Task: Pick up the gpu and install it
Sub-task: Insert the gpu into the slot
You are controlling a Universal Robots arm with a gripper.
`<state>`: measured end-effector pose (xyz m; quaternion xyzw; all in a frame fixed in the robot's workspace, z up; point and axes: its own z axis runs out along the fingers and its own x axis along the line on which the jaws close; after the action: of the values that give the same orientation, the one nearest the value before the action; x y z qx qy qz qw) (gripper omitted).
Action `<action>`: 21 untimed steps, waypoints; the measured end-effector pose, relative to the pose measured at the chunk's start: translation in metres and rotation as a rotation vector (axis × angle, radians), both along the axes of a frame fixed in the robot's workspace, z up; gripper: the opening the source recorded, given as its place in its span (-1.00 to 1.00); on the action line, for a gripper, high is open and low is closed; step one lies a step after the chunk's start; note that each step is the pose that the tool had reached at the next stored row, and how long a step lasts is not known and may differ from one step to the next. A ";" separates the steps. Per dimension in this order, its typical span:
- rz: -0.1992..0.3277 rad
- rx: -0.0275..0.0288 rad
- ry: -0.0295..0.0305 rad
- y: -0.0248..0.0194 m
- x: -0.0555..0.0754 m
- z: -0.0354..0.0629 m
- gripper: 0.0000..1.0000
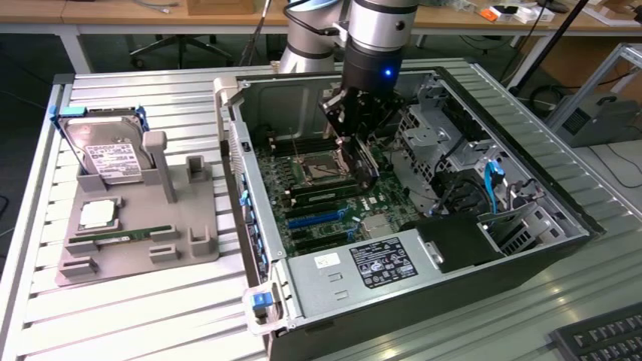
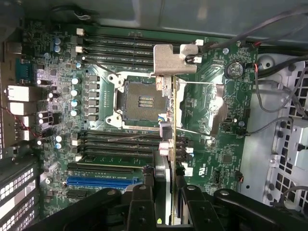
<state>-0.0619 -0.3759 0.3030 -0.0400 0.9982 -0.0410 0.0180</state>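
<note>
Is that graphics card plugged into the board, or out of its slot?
Out: the gripper holds the gpu edge-on beside the CPU socket, away from the blue expansion slot.

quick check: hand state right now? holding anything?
Hand: closed on the graphics card, held edge-on over the motherboard.

Arm point(image 1: 380, 37) upright, pincer point(image 2: 164, 185) firmly closed.

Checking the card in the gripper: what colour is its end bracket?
Silvery metal; the gpu's end bracket shows best in the wrist view.
</note>
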 end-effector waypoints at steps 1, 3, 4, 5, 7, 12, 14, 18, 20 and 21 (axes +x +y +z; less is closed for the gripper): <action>0.009 0.0000 0.0000 0.0000 0.000 0.0000 -0.46; 0.033 0.0001 -0.0001 0.0000 0.000 0.0000 -0.46; 0.042 0.0001 0.0000 0.0000 0.000 0.0000 -0.46; 0.057 0.0000 0.0000 0.0000 0.000 0.0000 -0.46; 0.071 0.0000 -0.0001 0.0000 0.000 0.0000 -0.46; 0.102 0.0000 0.0000 0.0000 0.000 0.0000 -0.46; 0.116 0.0000 -0.0001 0.0000 0.000 0.0000 -0.46; 0.140 0.0000 0.0000 0.0000 0.000 0.0000 -0.46; 0.149 0.0000 0.0000 0.0000 0.000 0.0000 -0.46; 0.156 0.0000 -0.0001 0.0000 0.000 0.0000 -0.46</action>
<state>-0.0619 -0.3759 0.3029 -0.1179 0.9920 -0.0395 0.0212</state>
